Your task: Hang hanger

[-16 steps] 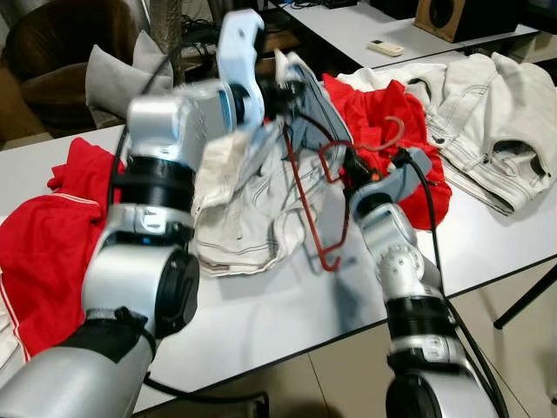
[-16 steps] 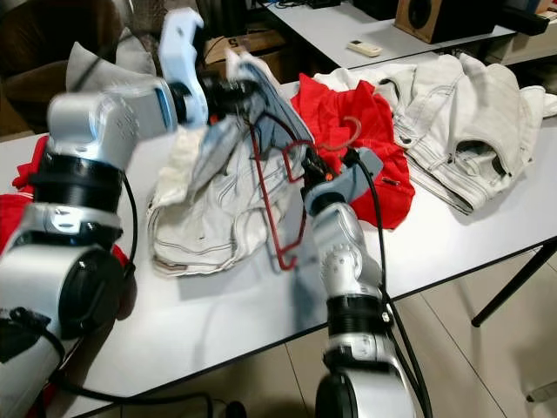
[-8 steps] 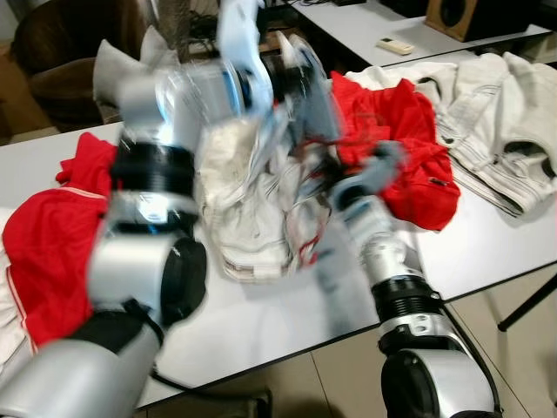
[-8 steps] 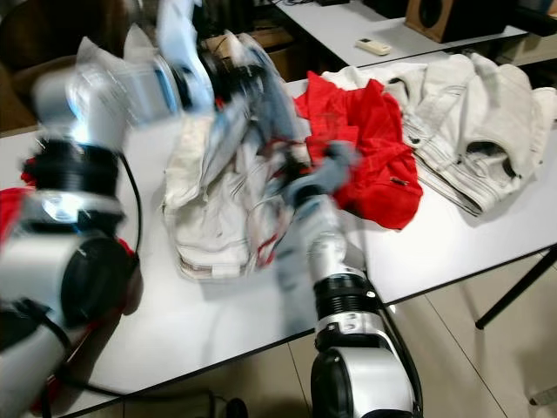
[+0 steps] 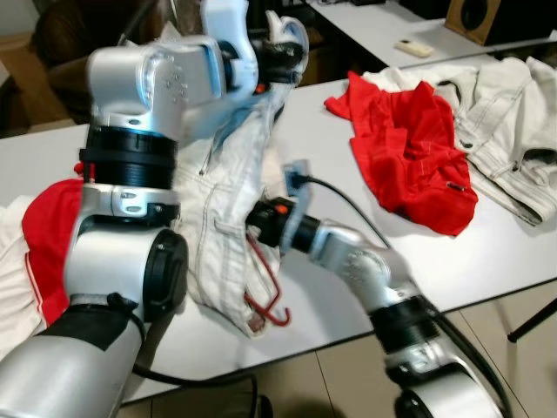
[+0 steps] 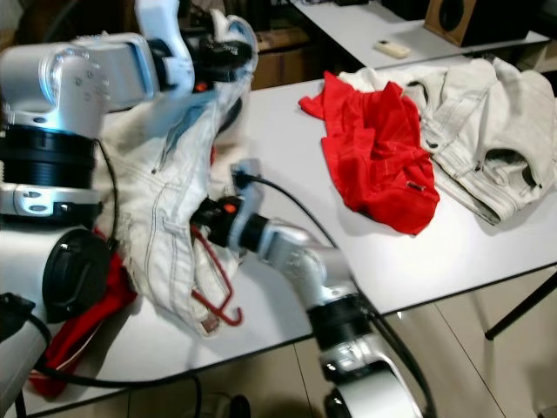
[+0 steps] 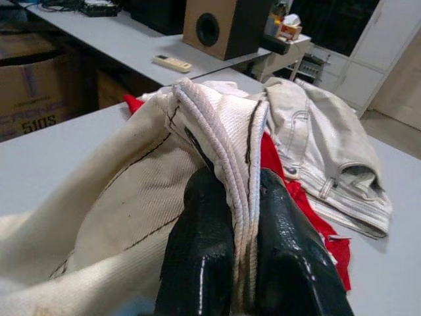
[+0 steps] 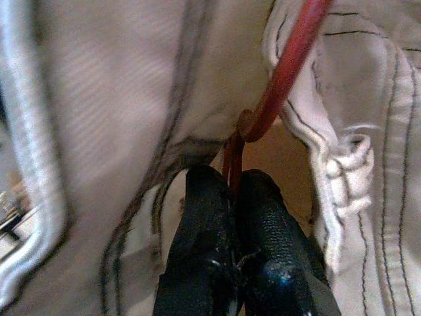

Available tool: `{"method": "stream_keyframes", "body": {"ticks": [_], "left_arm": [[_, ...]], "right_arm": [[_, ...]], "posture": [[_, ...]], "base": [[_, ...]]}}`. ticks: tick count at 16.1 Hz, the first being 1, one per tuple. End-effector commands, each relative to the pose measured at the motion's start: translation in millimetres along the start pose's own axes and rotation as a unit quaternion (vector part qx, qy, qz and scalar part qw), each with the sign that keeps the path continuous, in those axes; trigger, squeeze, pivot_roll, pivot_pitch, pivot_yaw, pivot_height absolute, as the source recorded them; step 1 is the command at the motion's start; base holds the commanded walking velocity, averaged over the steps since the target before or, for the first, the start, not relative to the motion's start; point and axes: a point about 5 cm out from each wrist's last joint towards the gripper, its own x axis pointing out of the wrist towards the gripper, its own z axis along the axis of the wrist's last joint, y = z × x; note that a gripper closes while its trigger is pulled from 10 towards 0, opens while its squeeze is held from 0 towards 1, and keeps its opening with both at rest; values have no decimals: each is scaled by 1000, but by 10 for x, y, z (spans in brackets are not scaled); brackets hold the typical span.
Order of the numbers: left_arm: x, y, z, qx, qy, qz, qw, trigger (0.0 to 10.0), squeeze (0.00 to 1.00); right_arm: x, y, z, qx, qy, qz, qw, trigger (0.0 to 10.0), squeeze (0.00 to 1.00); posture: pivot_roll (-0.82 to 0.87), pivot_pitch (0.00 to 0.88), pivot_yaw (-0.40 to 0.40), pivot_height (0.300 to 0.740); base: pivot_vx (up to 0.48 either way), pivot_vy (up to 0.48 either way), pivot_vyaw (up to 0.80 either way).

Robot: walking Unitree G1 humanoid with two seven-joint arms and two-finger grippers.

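Observation:
My left gripper (image 5: 280, 54) is raised over the table's far side, shut on the edge of a cream garment (image 5: 228, 209). In the left wrist view its fingers (image 7: 204, 237) pinch the thick seam of this cream garment (image 7: 112, 224). The cloth hangs from there down onto the white table (image 5: 348, 287). My right gripper (image 5: 259, 218) reaches left into the hanging cloth and is shut on a red wire hanger (image 5: 266, 292). The hanger's lower end sticks out below the garment. In the right wrist view the red hanger (image 8: 283, 72) runs up between folds of cream cloth.
A red garment (image 5: 409, 148) lies to the right on the table, with a cream garment (image 5: 513, 122) beyond it. Another red cloth (image 5: 48, 235) lies at the left. A remote (image 5: 415, 48) and a speaker (image 5: 496, 17) sit on the far table. The near table edge is close.
My right gripper has swung left with the red hanger, from beside the red garment into the hanging cream garment. The left gripper still holds the garment up.

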Motion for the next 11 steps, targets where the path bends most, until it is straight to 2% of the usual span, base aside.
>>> {"method": "stream_keyframes", "body": {"ticks": [1, 2, 4, 5, 6, 7, 8, 9, 10, 11], "left_arm": [[-2, 40, 80, 13, -25, 20, 999, 0, 0], [-5, 118, 68, 24, -29, 46, 998, 0, 0], [-15, 182, 56, 53, -31, 68, 996, 0, 0], [-42, 289, 19, 89, -24, 96, 991, 0, 0], [-70, 353, 16, 105, -22, 111, 988, 314, 0], [-82, 383, 18, 117, -23, 120, 986, 314, 0], [-117, 467, 13, 138, -20, 135, 981, 275, 0], [-156, 552, -30, 161, -5, 144, 976, 510, 0], [-172, 588, -62, 179, 6, 146, 973, 784, 0], [-204, 625, -175, 217, 40, 131, 966, 431, 0]], "right_arm": [[-88, 104, 17, -15, 5, 42, 999, 10000, 0], [-280, 16, -23, -30, 18, -4, 999, 10000, 0], [-457, -125, -48, -55, 30, -84, 994, 10000, 0], [-791, -282, 40, -100, 23, -205, 973, 10000, 0], [-919, -250, 129, -113, 5, -222, 968, 10000, 0], [-961, -223, 164, -118, -2, -223, 968, 10000, 0], [-1065, -108, 252, -127, -19, -213, 968, 10000, 0], [-1182, -2, 318, -138, -28, -213, 967, 10000, 0], [-1229, 37, 344, -141, -35, -218, 965, 10000, 0], [-1343, 77, 389, -122, -67, -245, 959, 10000, 0]], "posture": [[29, 0, 125, 740], [26, 0, 128, 740], [20, 0, 136, 740], [12, 0, 146, 740], [9, 0, 151, 740], [9, 0, 151, 740], [9, 0, 151, 740], [7, 0, 147, 740], [7, 0, 147, 740], [1, 0, 149, 740]], "base": [[0, 0, 0], [0, 0, 0], [0, 0, 0], [0, 0, 0], [0, 0, 0], [0, 0, 0], [0, 0, 0], [0, 0, 0], [0, 0, 0], [0, 0, 0]]}}
